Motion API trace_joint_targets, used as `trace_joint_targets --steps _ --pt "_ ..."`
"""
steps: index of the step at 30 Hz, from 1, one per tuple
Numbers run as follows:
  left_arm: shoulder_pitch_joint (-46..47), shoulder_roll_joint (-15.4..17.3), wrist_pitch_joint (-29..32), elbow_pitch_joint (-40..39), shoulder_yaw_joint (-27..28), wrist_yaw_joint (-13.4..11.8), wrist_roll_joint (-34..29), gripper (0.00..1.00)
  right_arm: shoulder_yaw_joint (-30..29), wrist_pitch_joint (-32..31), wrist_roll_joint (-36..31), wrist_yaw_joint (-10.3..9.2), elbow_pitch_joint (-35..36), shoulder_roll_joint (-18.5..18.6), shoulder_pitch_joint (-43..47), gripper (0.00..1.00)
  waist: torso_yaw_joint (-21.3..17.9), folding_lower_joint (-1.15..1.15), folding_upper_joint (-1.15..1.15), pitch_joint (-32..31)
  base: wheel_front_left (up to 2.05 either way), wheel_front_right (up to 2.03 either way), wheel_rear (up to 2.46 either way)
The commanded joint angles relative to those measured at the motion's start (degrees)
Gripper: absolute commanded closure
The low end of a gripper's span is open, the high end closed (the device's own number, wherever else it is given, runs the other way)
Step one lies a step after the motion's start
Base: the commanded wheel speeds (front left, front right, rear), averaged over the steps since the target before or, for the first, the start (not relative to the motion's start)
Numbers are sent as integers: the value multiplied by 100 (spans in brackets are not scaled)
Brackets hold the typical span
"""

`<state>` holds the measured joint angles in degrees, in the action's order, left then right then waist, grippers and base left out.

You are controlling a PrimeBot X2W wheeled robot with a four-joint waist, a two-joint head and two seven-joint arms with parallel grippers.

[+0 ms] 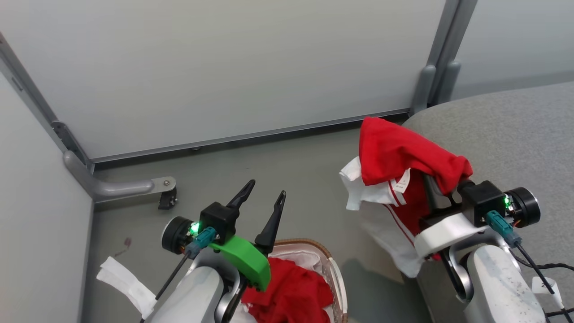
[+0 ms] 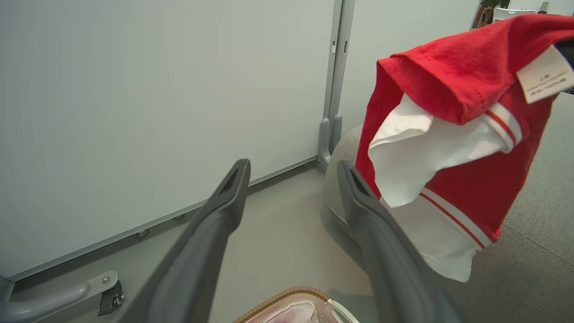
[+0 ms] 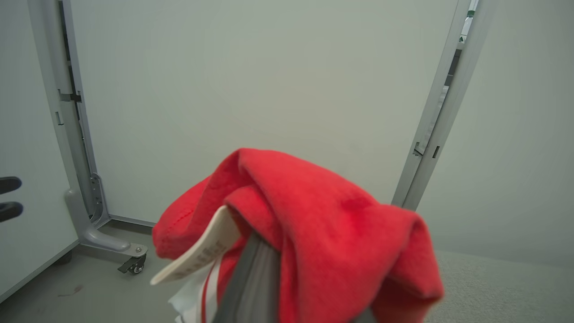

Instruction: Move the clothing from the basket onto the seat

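Partition foot (image 1: 130,186) with small black caster (image 1: 167,199) at far left, on grey floor (image 1: 269,157). Below it, white strip (image 1: 123,278) sticking out over floor from left forearm (image 1: 193,291).

Left gripper (image 1: 267,189) next: fingers spread wide, pointing up toward partition wall (image 1: 224,67), gripping nothing. Bare floor visible between the two fingers in left wrist view. Green fitting (image 1: 244,258) at its wrist.

Directly under that wrist, basket (image 1: 314,246) at bottom edge of head view: brown woven rim, white liner (image 1: 309,260), plain red garment (image 1: 291,291) heaped inside, partly covered by the arm. Stretch of floor between basket and seat (image 1: 515,134).

Further right, striped red garment (image 1: 394,148) up in the air, draped over right gripper (image 1: 434,194) and hanging from it. Red body, white stripes along trim, white panel drooping lowest, white label (image 1: 403,181) dangling. Positioned at front left corner of seat, lower part over floor beside cushion; contact with cushion impossible to judge.

Right gripper's fingers closed together and mostly buried in cloth, one grey finger showing under red fold in right wrist view.

At far right, seat itself: large grey upholstered cushion with rounded corner. Black cable (image 1: 533,264) trailing from right wrist.
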<state>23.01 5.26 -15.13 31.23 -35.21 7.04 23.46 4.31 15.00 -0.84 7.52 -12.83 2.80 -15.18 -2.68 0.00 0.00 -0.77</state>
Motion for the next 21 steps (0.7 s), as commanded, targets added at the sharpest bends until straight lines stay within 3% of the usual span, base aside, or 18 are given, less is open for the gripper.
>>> trace_joint_targets --steps 1,15,21 --pt "-116 -25 -3 -52 40 4 -87 0 -67 28 -94 -6 64 30 83 100 -179 0 0 40 0 0 0" --pt "-120 -207 -4 -388 75 38 -275 0 -433 28 -210 -6 242 204 38 100 -1321 0 0 442 0 0 0" --pt "90 -223 -3 -499 -29 45 -331 0 -660 28 -139 -6 169 243 -252 100 -1484 0 0 784 0 0 0"
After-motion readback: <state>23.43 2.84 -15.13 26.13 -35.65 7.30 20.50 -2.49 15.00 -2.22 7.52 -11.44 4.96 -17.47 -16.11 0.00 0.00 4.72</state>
